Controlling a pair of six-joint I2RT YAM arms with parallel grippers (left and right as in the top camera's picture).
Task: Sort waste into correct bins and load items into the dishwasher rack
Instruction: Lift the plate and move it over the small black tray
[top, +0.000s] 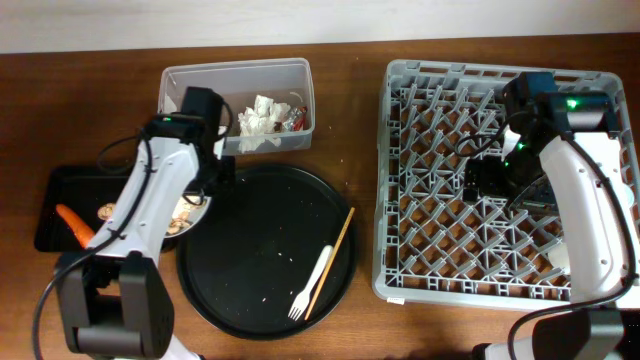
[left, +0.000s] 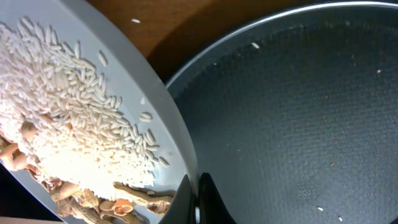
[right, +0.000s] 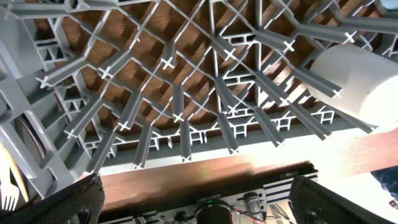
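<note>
Fork (top: 314, 282), tines lower-left, and chopstick (top: 330, 262) slant toward upper-right; left jaws clamp plate (left: 165, 118), right jaws wide.

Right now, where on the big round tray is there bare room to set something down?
The round tray's left and middle are nearly bare, bounded by the plate on its left and the fork and chopstick toward its right edge. The small black tray is crowded: carrot, scraps.

Nothing can be read in any view; the only lettering, tiny white print on the black circuit board (right: 186, 198) low in the right wrist view, is too blurred to make out.
</note>
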